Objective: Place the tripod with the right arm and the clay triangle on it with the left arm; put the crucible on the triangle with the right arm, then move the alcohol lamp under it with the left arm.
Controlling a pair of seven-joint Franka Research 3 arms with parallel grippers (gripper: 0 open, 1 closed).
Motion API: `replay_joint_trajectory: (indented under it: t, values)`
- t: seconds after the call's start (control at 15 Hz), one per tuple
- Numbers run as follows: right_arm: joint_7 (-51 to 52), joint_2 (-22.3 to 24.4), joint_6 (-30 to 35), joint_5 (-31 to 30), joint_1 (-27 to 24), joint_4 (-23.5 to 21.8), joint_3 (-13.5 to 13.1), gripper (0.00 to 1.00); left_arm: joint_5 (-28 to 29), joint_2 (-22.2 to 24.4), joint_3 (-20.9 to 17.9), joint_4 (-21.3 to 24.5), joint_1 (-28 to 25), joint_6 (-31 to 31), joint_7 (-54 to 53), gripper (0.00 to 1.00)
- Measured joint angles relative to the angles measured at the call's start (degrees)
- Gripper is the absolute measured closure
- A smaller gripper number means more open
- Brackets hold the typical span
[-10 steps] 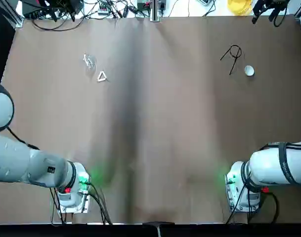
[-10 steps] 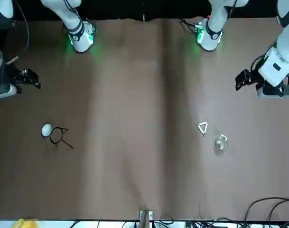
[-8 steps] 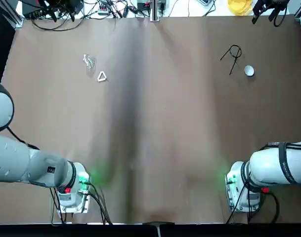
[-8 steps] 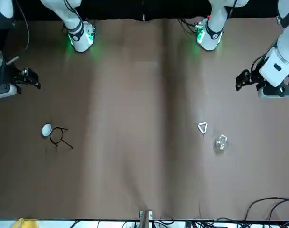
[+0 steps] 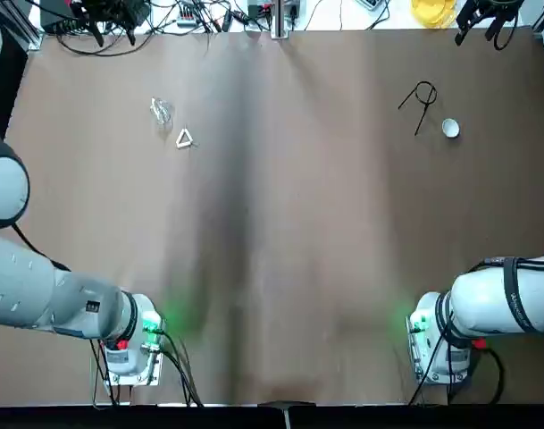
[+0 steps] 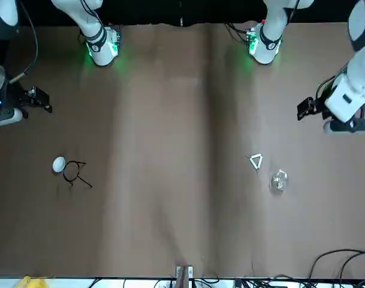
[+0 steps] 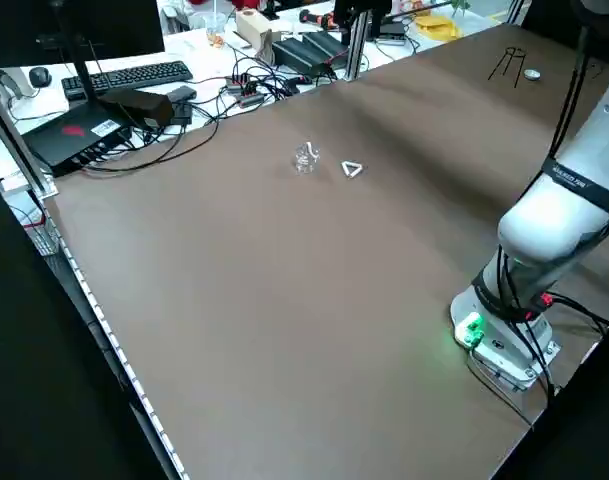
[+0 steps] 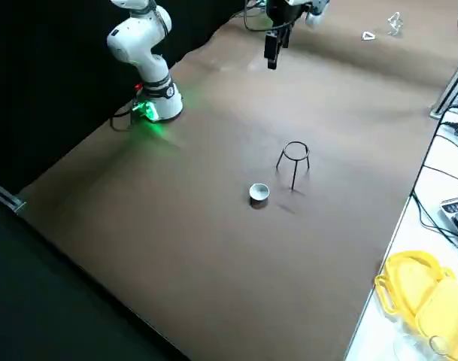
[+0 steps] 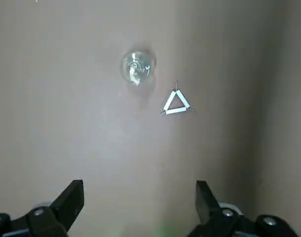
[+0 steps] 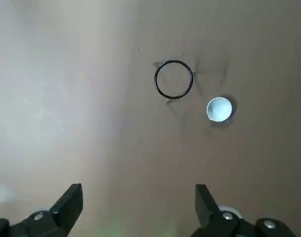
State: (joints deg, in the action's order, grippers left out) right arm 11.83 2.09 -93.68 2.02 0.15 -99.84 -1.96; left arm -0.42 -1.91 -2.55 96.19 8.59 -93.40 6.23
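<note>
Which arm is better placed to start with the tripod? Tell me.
The right. The tripod stands on the robot's right side, and the right tool, open, seems to hover near it; the left tool faces the clay triangle instead.

- Top view looks down over the whole table [image 5: 280,223].
- Front view faces the robot.
- Side views look diagonally.
- Wrist views sit closer, sharing no items.

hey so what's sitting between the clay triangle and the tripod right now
Nothing but bare brown tabletop: the top view shows no object between the clay triangle and the tripod.
</note>
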Motion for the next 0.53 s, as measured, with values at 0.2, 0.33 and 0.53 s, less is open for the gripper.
replay_joint_trajectory:
  t: [0.2, 0.33, 0.53]
  values:
    - [-0.03, -2.67, -1.94, -0.02, -0.76, -0.23, -0.24, 0.00, 0.00, -4.12, -0.01, 0.28, -0.08, -2.22, -0.13, 0.00]
    - [-0.03, -5.27, -3.73, -0.03, -1.55, -0.31, -0.32, 0.00, 0.00, -7.78, 0.01, 0.91, -0.07, -6.36, -0.28, 0.00]
    - [-0.03, -9.37, -6.95, -0.03, -2.10, -0.40, -0.33, 0.00, 0.00, -12.99, 0.25, 3.44, 0.35, -14.56, -0.97, 0.00]
